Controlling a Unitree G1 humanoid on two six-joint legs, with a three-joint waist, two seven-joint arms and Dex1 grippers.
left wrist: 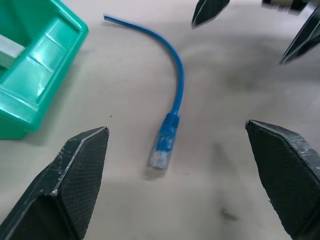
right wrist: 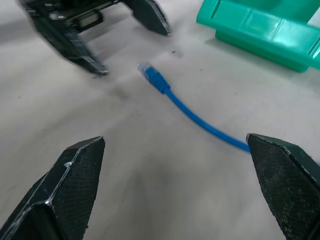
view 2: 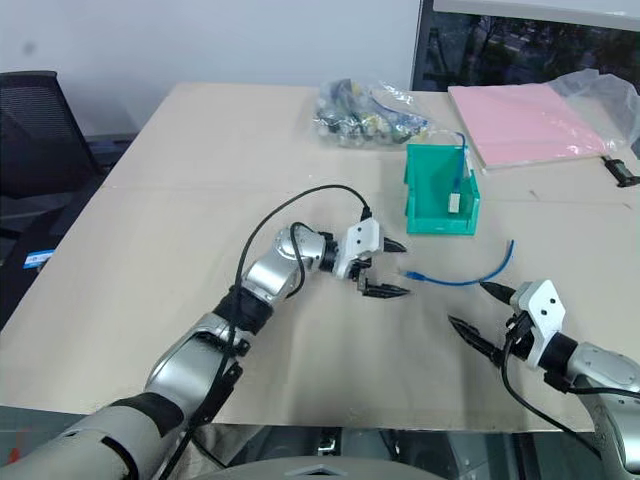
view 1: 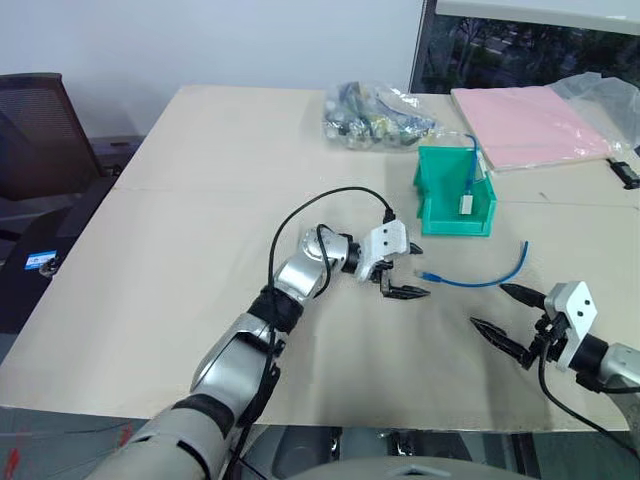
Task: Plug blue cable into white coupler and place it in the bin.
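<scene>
The thin bright-blue network cable (view 1: pixel 480 276) lies curved on the beige tabletop (view 1: pixel 180 240), in front of the green plastic box-shaped bin (view 1: pixel 452 195). Left gripper (view 1: pixel 408 270): fingers spread, empty, facing the cable's clear plug end. Right gripper (view 1: pixel 508 312): fingers spread, empty, near the cable's other end.

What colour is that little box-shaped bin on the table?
Green, a bright teal shade. The bin shows best in the left eye view.
</scene>
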